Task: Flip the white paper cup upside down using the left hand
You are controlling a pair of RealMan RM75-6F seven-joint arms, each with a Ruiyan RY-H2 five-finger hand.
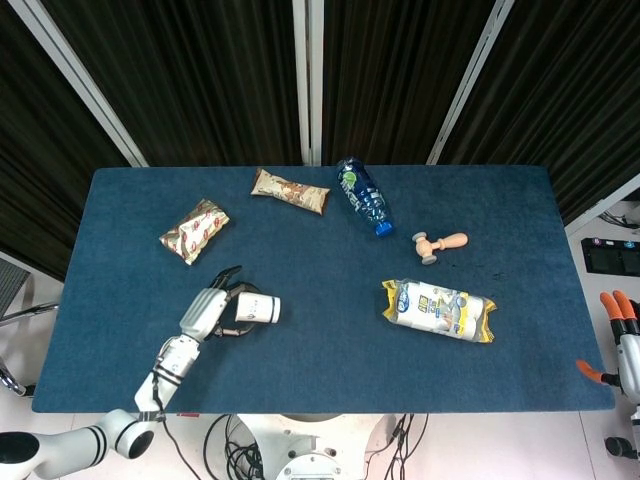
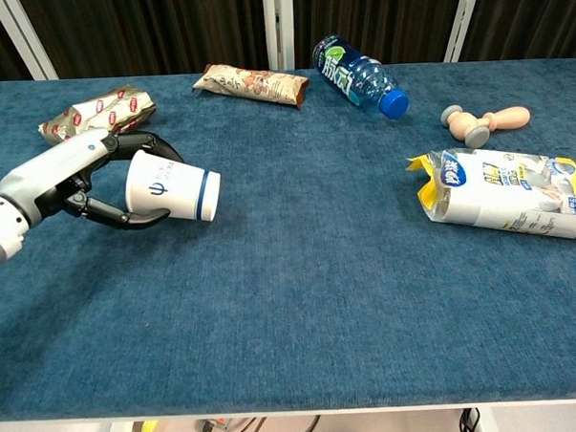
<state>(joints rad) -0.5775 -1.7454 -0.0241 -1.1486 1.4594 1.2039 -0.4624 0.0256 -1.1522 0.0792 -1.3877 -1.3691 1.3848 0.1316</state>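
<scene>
The white paper cup (image 2: pixel 177 187) with a blue band lies on its side just over the blue table, its base pointing right and its mouth toward my left hand (image 2: pixel 76 182). That hand grips the cup at the mouth end, dark fingers curling above and below it. From the head view the cup (image 1: pixel 258 309) and left hand (image 1: pixel 210 312) are at the table's front left. I cannot tell whether the cup touches the cloth. My right hand (image 1: pixel 625 340) hangs off the table's right edge, fingers apart, holding nothing.
A snack packet (image 2: pixel 97 110) lies just behind the left hand. Along the far side are a brown wrapper (image 2: pixel 252 84) and a blue bottle (image 2: pixel 358 74). A wooden hammer (image 2: pixel 485 121) and a yellow-white packet (image 2: pixel 507 197) lie at the right.
</scene>
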